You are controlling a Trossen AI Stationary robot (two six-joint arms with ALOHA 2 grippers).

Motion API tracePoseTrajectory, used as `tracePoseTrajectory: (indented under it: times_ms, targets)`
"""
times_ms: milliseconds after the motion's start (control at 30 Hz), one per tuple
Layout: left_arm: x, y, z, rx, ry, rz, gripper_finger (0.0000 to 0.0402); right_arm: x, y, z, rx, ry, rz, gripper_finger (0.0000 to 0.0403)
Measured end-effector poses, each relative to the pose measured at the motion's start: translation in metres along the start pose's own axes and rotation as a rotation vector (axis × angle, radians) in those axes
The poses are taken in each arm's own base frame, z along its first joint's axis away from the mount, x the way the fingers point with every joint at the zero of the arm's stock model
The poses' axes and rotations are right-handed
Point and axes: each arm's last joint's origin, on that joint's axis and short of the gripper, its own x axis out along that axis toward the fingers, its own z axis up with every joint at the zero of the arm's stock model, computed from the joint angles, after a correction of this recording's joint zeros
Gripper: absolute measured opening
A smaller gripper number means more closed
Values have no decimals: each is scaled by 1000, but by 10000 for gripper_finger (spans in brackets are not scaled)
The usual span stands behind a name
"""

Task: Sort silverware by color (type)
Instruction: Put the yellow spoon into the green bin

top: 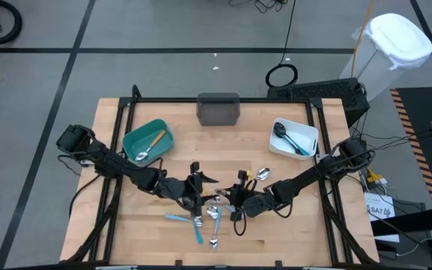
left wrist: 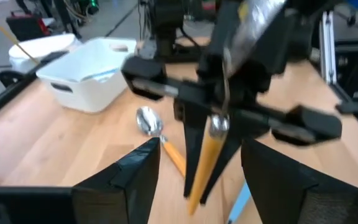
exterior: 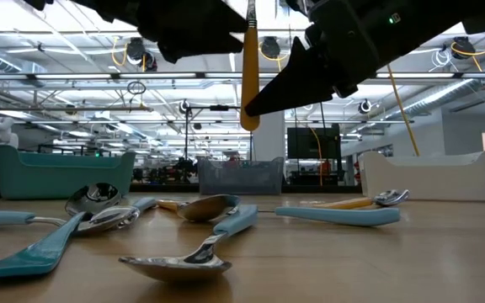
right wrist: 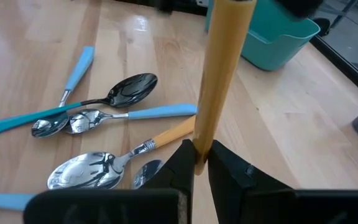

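Orange-handled utensil (right wrist: 219, 74) upright between right fingers (right wrist: 225, 168)

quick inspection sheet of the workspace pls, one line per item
surface: wooden table in a black frame, bare between items
job's things: loose silverware pile at the front centre; orange-handled piece held upright in the air; one orange-handled piece in the teal bin, dark and blue pieces in the white bin
clutter: grey bin at the back edge, contents not visible
grippers: right gripper shut on the orange handle; left gripper open, fingers either side of it
cables: looped cable on the floor behind the table
surroundings: white lidded container to the right; large open hall behind
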Motion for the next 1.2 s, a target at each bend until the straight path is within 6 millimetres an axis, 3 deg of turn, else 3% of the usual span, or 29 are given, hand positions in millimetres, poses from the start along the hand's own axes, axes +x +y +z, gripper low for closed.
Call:
tracePoseTrajectory:
  times_ms: [433,567,933,1067,1200]
  targets:
    - [27,-3,-16,80,-65,-78,222,1,-1,0,2,0,-4,26]
    - [28,-2,-17,104,-69,-48,185,1,-1,0,2,2,-4,26]
    - [28,0,-16,109,-78,28,37,1,-2,-1,-5,12,-13,27]
    - [28,1,-14,89,-98,52,31,1,-3,-1,40,1,-63,41]
    - [28,3,-10,47,-137,102,31,0,-5,-1,87,-9,-125,84]
